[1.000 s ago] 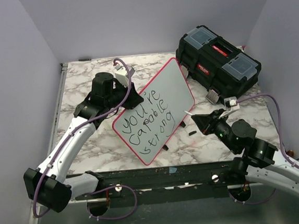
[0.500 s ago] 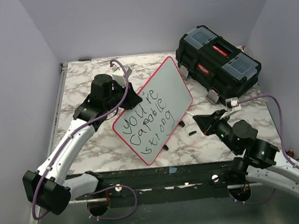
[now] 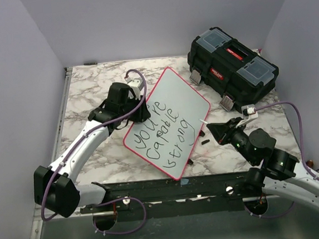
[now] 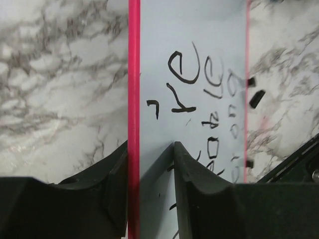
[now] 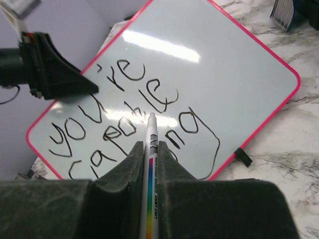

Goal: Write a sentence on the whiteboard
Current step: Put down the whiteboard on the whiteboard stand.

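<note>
Slack hold
My left pincer (image 4: 149, 145) stands apart astride the glossy pink-rimmed whiteboard (image 3: 175, 104) beside the black toolbox (image 3: 233, 68): it could slip; my right pincer (image 5: 149, 147), clamped on the white marker (image 5: 151, 127), could smear the black sentence (image 3: 163, 131).

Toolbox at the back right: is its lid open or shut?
Shut. The top view shows the black toolbox with its lid down flat on the body. Silver latches visible at the front.

The whiteboard (image 3: 177, 95) sits mid-table (image 3: 84, 92), the toolbox (image 3: 233, 68) behind it to the right
</note>
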Tool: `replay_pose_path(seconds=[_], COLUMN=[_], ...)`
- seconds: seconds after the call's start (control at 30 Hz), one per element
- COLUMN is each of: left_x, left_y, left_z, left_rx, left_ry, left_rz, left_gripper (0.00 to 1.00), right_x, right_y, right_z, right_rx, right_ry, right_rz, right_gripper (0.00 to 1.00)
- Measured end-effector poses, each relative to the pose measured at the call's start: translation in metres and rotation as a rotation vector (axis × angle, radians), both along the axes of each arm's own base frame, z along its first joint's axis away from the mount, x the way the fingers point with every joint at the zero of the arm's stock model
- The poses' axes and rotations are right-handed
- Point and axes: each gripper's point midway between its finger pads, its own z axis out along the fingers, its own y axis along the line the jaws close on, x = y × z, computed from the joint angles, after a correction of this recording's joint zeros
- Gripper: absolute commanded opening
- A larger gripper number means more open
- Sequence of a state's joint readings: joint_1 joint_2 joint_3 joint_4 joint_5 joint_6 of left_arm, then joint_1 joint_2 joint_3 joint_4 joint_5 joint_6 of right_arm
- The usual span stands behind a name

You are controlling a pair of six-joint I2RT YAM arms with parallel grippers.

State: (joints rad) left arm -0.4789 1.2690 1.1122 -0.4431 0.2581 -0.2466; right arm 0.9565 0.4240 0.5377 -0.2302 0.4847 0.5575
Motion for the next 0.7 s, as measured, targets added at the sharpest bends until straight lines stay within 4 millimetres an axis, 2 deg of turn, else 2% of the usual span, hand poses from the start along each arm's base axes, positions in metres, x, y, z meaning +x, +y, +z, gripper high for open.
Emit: replay_pose_path(seconds=[0.07,0.13,0.4,0.7], left_x=[-0.009,-0.017,-0.020,-0.029], left_y=[0.007,0.009,0.008,0.012], left_z=[-0.031,-0.047,-0.046,-0.052], left_rx=[0.044,0.057,0.056,0.105], left_ry=[0.093,0.153,0.150,0.163], left_rz=[0.018,0.030,0.023,-0.004], left_gripper=[0.37,0.39,0.40,0.50], right_x=[0.000,0.000,0.000,0.000], right_y=[0.000,0.000,0.000,0.000], right_z=[0.000,0.001,0.000,0.000], right_rx=[0.001,0.002,0.001,0.001], right_ry=[-0.001,-0.001,-0.001,-0.001], right_rz=[0.000,0.000,0.000,0.000], right_gripper=[0.01,0.01,0.01,0.01])
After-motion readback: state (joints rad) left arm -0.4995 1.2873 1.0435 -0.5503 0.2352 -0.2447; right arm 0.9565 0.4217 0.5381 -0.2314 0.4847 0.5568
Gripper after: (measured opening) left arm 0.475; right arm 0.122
